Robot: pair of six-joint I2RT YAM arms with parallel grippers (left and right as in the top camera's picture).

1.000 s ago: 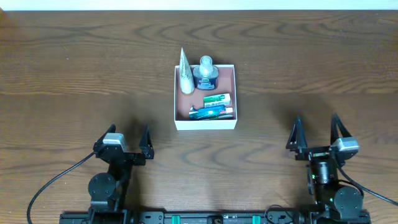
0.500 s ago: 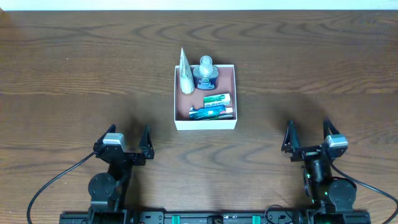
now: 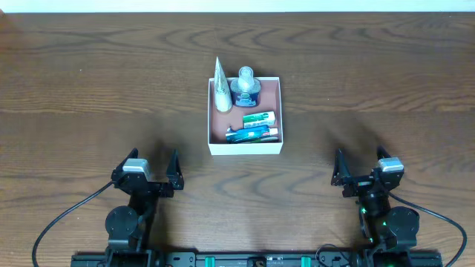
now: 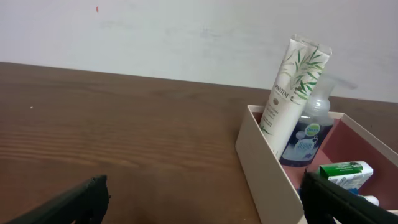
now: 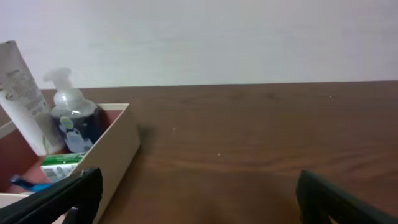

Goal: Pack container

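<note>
Square white-walled container (image 3: 246, 150) of toiletries (image 3: 254, 119) on brown wooden counter (image 3: 89, 89).
Left tool (image 3: 154, 159) (7 o'clock) and right tool (image 3: 360, 162) (5 o'clock) sit spread, empty: packing looks done.

Inside the container (image 3: 246, 147), tube (image 3: 221, 93) stands left of bottle (image 3: 246, 88), packs (image 3: 259, 118) before them

Container (image 3: 245, 149): white walls, reddish-brown floor. Tube (image 4: 292, 87): white, green leaf print. Pump bottle (image 4: 308, 134): clear top, dark blue contents, blue-and-green label. Small box (image 3: 259, 118): green and white. Flat pack (image 3: 249, 134): blue. Table (image 3: 111, 89): dark brown, wavy wood grain. Wall (image 4: 155, 31): plain white.
</note>
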